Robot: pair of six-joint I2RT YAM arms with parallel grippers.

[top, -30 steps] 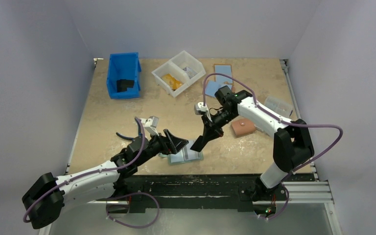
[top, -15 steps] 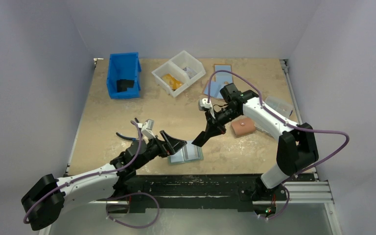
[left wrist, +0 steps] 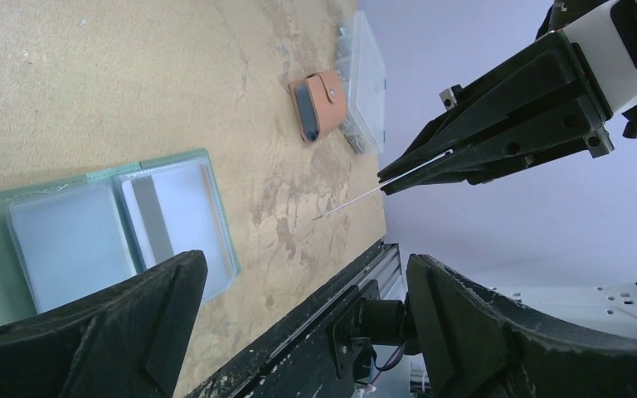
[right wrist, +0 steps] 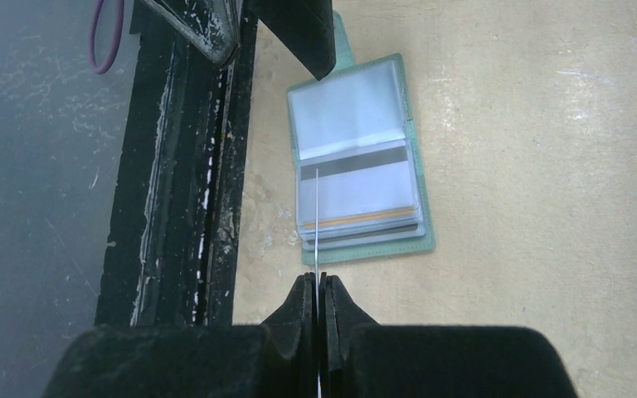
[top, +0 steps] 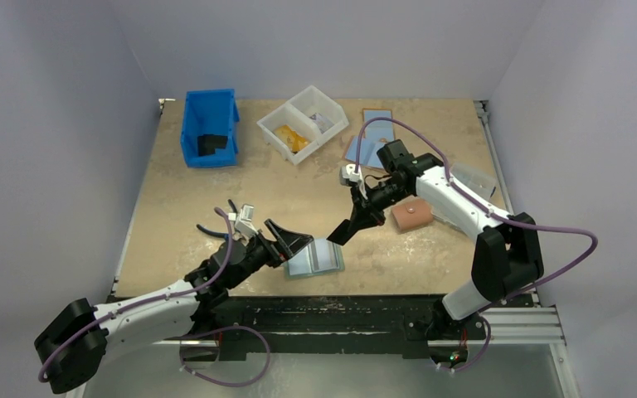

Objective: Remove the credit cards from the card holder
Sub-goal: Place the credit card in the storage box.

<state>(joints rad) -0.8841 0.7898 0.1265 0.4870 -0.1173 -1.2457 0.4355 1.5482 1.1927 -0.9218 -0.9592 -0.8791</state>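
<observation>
On the near part of the table [top: 174,207], in the overhead view, the card holder [top: 316,259] lies flat and spread open. The left gripper [top: 295,246] sits just to its left with the jaws wide apart. The right gripper [top: 340,237] hangs over the holder's right side, its tip pointing down at it. Farther back stand a blue bin [top: 210,128] and a white divided tray [top: 303,123]. A salmon-pink wallet [top: 410,215] lies to the right of the right gripper.

In the left wrist view, the left gripper's two fingers [left wrist: 99,340] stand far apart with nothing between them. The open card holder [left wrist: 116,232] shows its clear sleeves, one with a dark stripe across it. The right gripper [left wrist: 464,157] is pinched on a thin held card [left wrist: 357,199], which is seen edge-on and clear of the table. Beyond it, the salmon-pink wallet [left wrist: 319,104] lies against a clear box [left wrist: 365,79].

In the right wrist view, the right gripper [right wrist: 318,286] is clamped together on the held card [right wrist: 317,215], which shows only as a fine line. Below it lies the card holder [right wrist: 361,157], where the sleeved cards [right wrist: 358,199] show a dark stripe and an orange edge.
</observation>
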